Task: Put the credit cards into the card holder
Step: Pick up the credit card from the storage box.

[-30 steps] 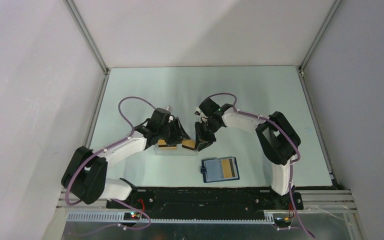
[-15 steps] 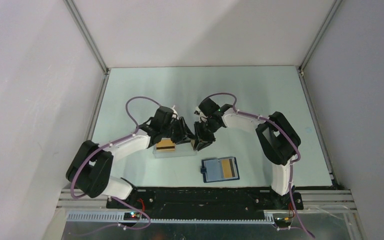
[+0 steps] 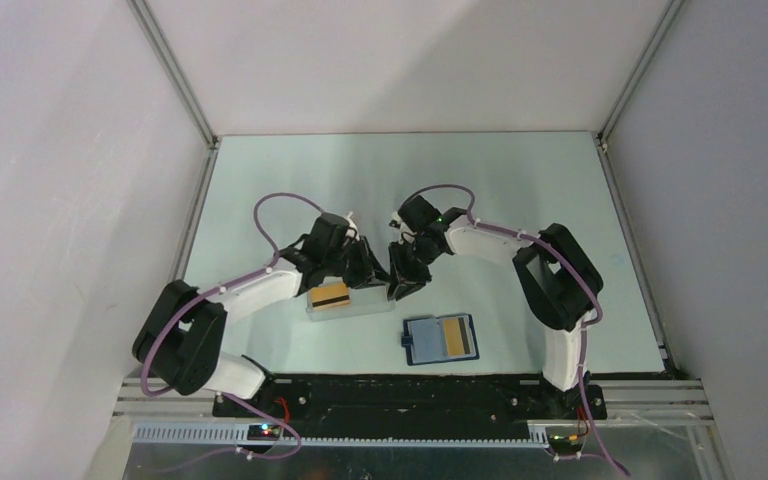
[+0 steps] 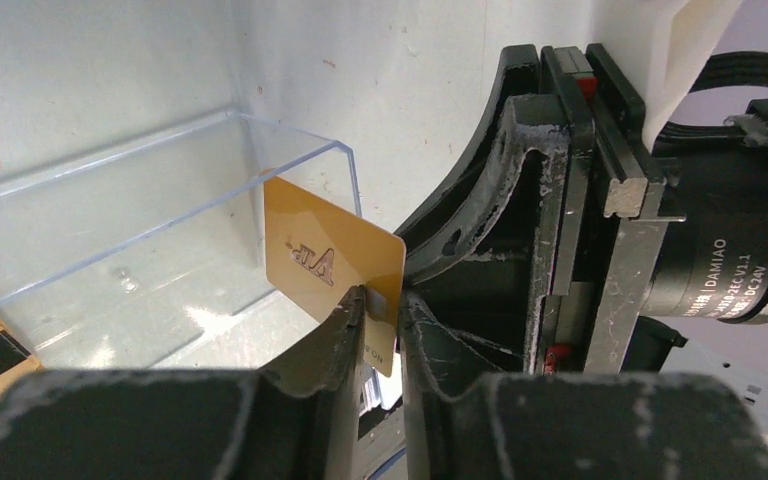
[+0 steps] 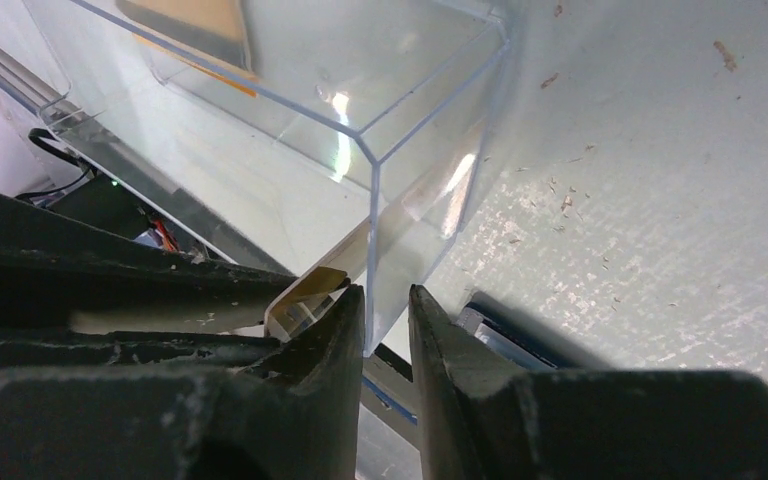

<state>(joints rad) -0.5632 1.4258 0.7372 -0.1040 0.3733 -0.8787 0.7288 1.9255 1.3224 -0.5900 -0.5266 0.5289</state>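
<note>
My left gripper (image 4: 382,320) now pinches one credit card (image 4: 335,260) by its corner, raised on edge in the clear tray (image 4: 110,200) (a second ago it lay flat there). The right gripper (image 5: 387,312) is clamped on the tray's wall. The second card (image 3: 330,295) waits in the tray. The card holder (image 3: 441,339) lies open nearby, so I judge the carry comes next.

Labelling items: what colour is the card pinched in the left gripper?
Gold-tan card; clearest in left wrist view.
</note>
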